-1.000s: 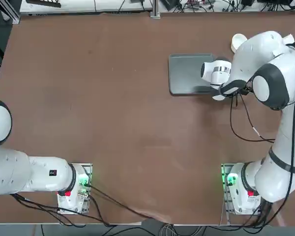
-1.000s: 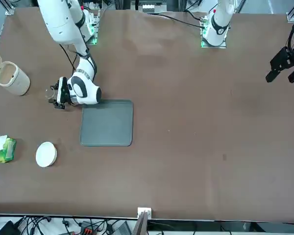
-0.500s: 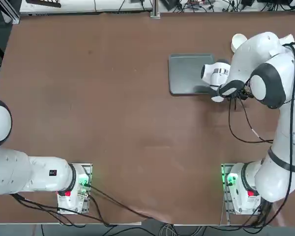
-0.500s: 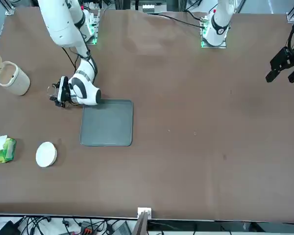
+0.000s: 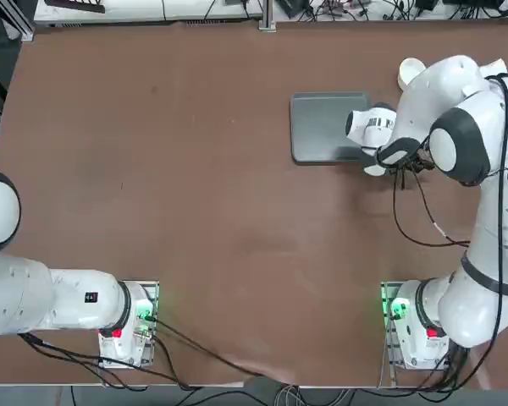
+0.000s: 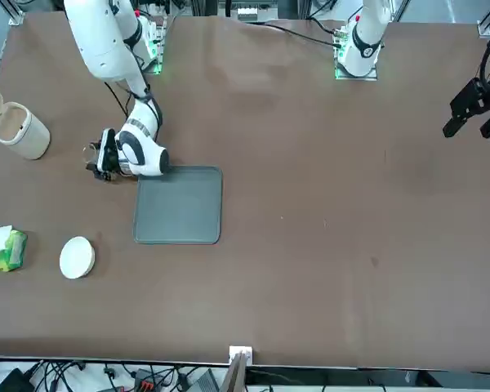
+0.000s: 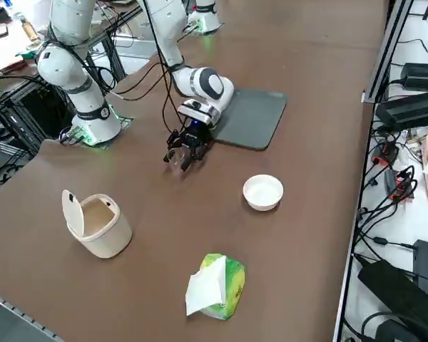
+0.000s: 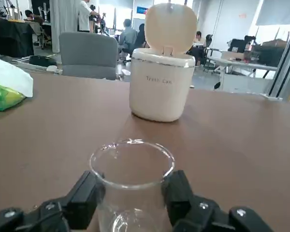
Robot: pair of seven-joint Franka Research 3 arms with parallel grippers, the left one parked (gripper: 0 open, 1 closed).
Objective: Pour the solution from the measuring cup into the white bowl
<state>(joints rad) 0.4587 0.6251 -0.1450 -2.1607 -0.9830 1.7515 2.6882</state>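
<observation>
Right gripper (image 8: 133,186): pinching the cup, one black finger on each side, pads against the wall below the rim. Measuring cup (image 8: 130,203): small, clear, colourless, glass-like, round rim, smooth wall with bright glints; upright between the fingers. Can't tell the liquid level.

White bowl (image 7: 263,192): small, round, plain, smooth, thick rim. Sits on the table apart from the cup, between the grey tray (image 7: 250,121) and the green-and-white packet (image 7: 232,288). Tray is flat, matt, rectangular with rounded corners. Packet is soft, glossy wrap, white sheet sticking out.

Cream-white trash can (image 8: 159,89): smooth, tapered cylinder, lettered "Trash Can", hinged lid up. Stands on the table.

Table (image 7: 153,299): broad, flat brown top, faint scuffs, soft sheen. Room behind: grey padded chair (image 8: 89,55) near the edge, glass partitions, desks, seated people (image 8: 128,36) further back.
</observation>
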